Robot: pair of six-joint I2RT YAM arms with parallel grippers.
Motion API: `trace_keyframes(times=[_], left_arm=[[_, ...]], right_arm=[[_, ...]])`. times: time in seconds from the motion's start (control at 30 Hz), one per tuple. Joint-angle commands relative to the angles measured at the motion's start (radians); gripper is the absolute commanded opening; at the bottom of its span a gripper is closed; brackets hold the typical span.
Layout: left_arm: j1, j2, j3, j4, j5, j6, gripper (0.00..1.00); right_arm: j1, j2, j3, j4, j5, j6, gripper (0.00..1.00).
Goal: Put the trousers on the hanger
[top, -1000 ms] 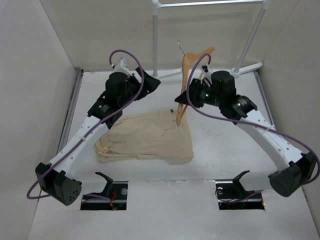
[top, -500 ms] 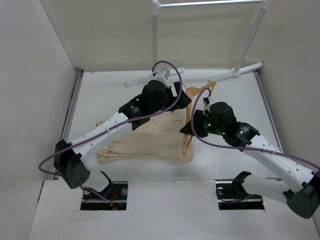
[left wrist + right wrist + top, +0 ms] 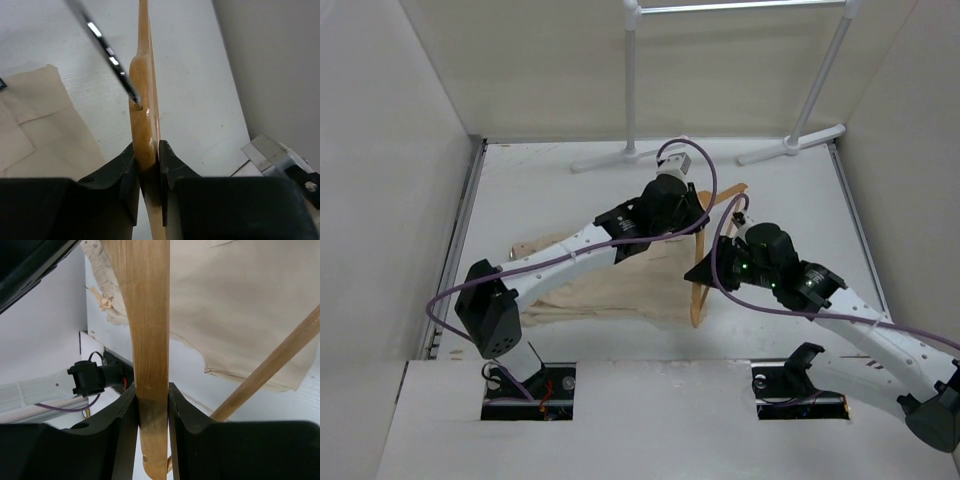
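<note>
Holding the hanger [image 3: 697, 298] takes both arms here; the left gripper [image 3: 147, 170] is pinched tight on the wood right by the hook [image 3: 102, 40]; the right gripper [image 3: 151, 432] squeezes one wooden arm, nearer to us. The hanger stands on edge, its long way running near to far; the trousers [image 3: 605, 290] lie flat on the table [image 3: 540, 190] just left of it, stretched left to right, so the left arm is nearer them. The right wrist view shows the bar [image 3: 270, 365] crossing over the cloth; the top view does not show that clearly.
</note>
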Motion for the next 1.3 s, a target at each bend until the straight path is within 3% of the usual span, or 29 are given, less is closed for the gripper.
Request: trace_keyframes(times=[0.0, 0.13, 0.27, 0.33, 0.43, 0.53, 0.8, 1.1, 1.27], left_arm=[[-0.004, -0.019, 0.031, 0.042, -0.08, 0.024, 0.06], [-0.016, -0.077, -0.088, 0.117, -0.18, -0.076, 0.02], [-0.079, -0.125, -0.245, 0.252, -0.337, -0.204, 0.01], [-0.126, -0.136, -0.304, 0.312, -0.443, -0.251, 0.01], [-0.169, -0.116, -0.369, 0.434, -0.517, -0.268, 0.01], [-0.18, -0.074, -0.417, 0.51, -0.549, -0.312, 0.01], [-0.223, 0.031, -0.484, 0.576, -0.724, -0.427, 0.02], [-0.271, 0.191, -0.483, 0.665, -0.79, -0.522, 0.03], [-0.265, 0.181, -0.483, 0.656, -0.792, -0.524, 0.03]], right_arm=[[0.004, -0.065, -0.011, 0.067, 0.012, 0.009, 0.23], [-0.039, -0.135, -0.04, 0.007, 0.013, 0.006, 0.43], [-0.111, -0.207, -0.07, -0.044, 0.012, -0.008, 0.48], [-0.17, -0.22, -0.074, -0.059, 0.013, -0.02, 0.42], [-0.25, -0.177, -0.079, -0.036, -0.004, -0.028, 0.13], [-0.24, -0.062, -0.045, 0.007, 0.002, -0.077, 0.08], [-0.217, 0.199, -0.071, 0.152, 0.067, -0.178, 0.22], [-0.266, 0.423, -0.038, 0.315, 0.058, -0.232, 0.37], [-0.276, 0.549, -0.025, 0.376, 0.081, -0.247, 0.43]])
